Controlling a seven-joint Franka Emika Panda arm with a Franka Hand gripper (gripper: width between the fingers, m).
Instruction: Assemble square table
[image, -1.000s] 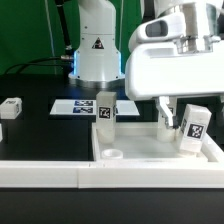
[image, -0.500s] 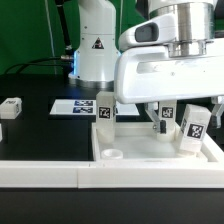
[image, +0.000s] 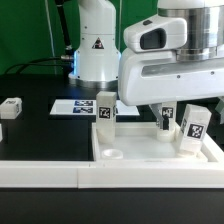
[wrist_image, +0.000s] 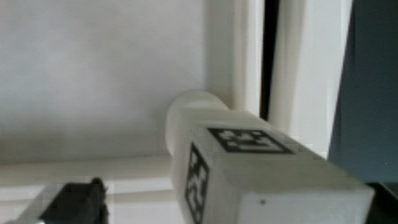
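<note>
While the gripper (image: 163, 122) hangs wide open, empty: one tagged leg (image: 193, 128) beside it; straddle it squarely before closing.

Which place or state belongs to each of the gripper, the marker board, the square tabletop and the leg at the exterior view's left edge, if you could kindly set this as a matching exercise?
Things:
1. gripper
2. marker board
3. square tabletop
4. leg at the exterior view's left edge

Places or states:
a. lies flat on the dark table, in front of the robot's base
b. open, above the tabletop
c. rests alone on the dark table, apart from the tabletop
d. nearest the camera, with a raised rim and a round corner socket

Pairs: 1-b, 2-a, 3-d, 4-c
</note>
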